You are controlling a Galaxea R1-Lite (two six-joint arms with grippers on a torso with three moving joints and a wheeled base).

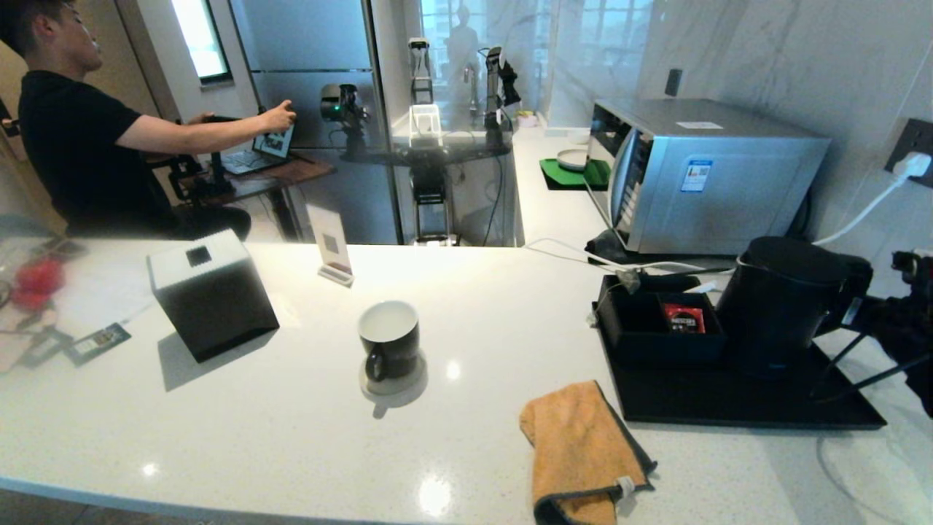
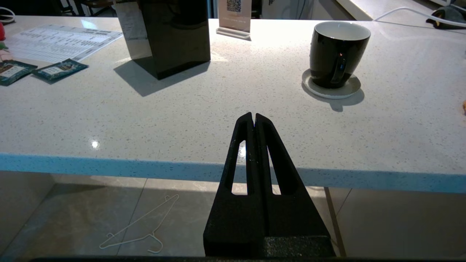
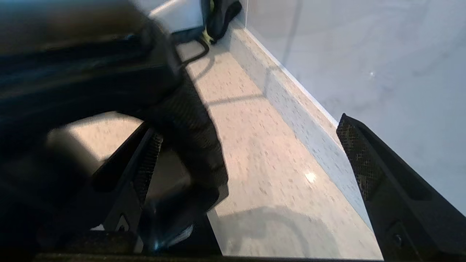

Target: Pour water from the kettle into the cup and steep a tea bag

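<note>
Nearest to me on the worktop (image 1: 219,437) lies an orange cloth (image 1: 579,448), at about five o'clock from the cup (image 1: 390,339), which stands upright on its grey coaster (image 1: 393,383) near the middle, its white inside apparently dry. At three o'clock from the cup, well apart, the kettle (image 1: 783,302) stands on a black tray (image 1: 729,408), just beside a black box holding a red packet (image 1: 684,318). My right pincer (image 3: 251,160) is spread wide beside the kettle's loop handle (image 3: 189,145), one finger just inside the loop and the other well clear on the wall side, holding nothing. My left pincer (image 2: 253,118) is pressed shut and empty, parked before the worktop's near edge. I judge the kettle heavy if filled, rigid, and smooth-sided, so the body would slip; the handle is the place to take hold, high up near the lid, so the weight hangs below the grip and the spout tips steadily. I can see tea bag sachets on the worktop's far left. Water could slosh if I lift sharply.
</note>
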